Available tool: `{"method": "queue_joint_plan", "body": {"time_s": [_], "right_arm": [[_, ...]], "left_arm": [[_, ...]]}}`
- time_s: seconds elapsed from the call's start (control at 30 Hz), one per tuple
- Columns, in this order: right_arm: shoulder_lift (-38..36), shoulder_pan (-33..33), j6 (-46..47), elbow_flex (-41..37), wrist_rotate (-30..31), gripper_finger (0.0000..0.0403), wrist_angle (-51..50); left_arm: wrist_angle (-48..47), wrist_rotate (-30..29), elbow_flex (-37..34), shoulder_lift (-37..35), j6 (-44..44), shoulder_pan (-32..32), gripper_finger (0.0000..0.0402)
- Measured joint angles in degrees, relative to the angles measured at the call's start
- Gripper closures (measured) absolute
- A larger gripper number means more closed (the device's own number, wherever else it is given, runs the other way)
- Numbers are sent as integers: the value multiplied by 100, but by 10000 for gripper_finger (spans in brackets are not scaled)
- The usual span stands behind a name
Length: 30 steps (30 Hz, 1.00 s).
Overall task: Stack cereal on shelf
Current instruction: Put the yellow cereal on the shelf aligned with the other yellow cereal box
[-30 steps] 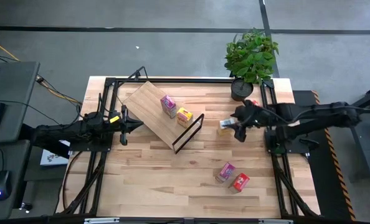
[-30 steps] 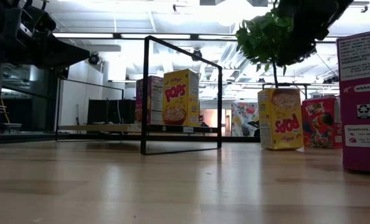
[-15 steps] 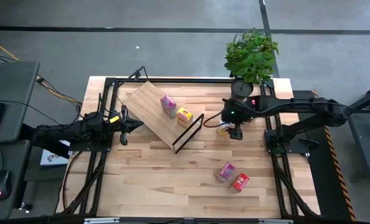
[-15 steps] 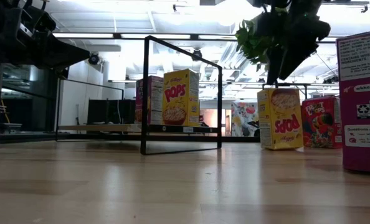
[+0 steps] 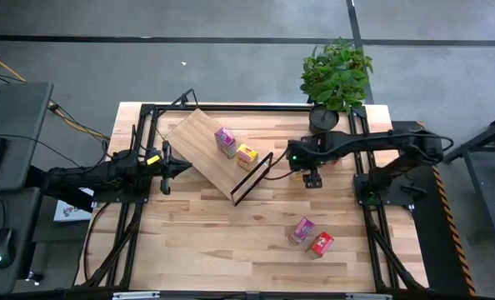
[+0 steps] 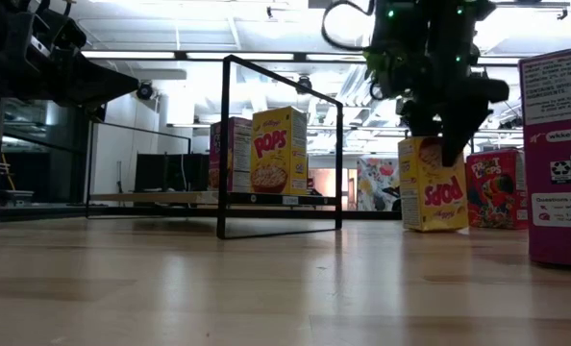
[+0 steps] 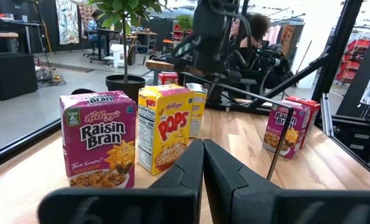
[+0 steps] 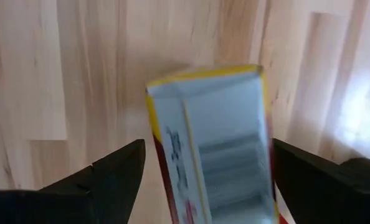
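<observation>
Since a second ago, nothing on my left has moved: my left gripper (image 5: 166, 167) waits closed beside the shelf (image 5: 206, 146), which holds two boxes. My right gripper (image 5: 311, 178) has swung over the yellow cereal box (image 8: 210, 143), fingers wide apart around its top, ready to grab it.

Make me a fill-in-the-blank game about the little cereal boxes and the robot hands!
1. The light wood shelf board carries ____ small cereal boxes.
2. The open right hand hangs over a small ____ cereal box standing on the wooden table.
3. The purple box on the shelf reads Raisin ____.
4. The left hand waits beside the shelf with its fingers ____.

Missing words: two; yellow; Bran; shut
</observation>
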Motion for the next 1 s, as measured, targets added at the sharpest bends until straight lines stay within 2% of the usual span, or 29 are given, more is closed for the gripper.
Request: {"method": "queue_joint_plan", "body": {"time_s": [0.13, 0.23, 0.57, 0.67, 0.8, 1.0], "right_arm": [[174, 0, -87, 0, -106, 86, 90], [225, 0, -86, 0, -86, 113, 111], [199, 51, 221, 0, -109, 278, -163], [69, 102, 345, 0, -160, 312, -275], [-382, 158, 629, 0, -293, 320, -359], [-1390, 270, 1107, 0, -398, 299, -116]], "left_arm": [[2, 0, 0, 0, 0, 0, 398], [2, 0, 0, 0, 0, 2, 398], [2, 0, 0, 0, 0, 2, 398], [0, 0, 0, 0, 0, 2, 398], [2, 0, 0, 0, 0, 0, 398], [5, 0, 0, 0, 0, 1, 398]]}}
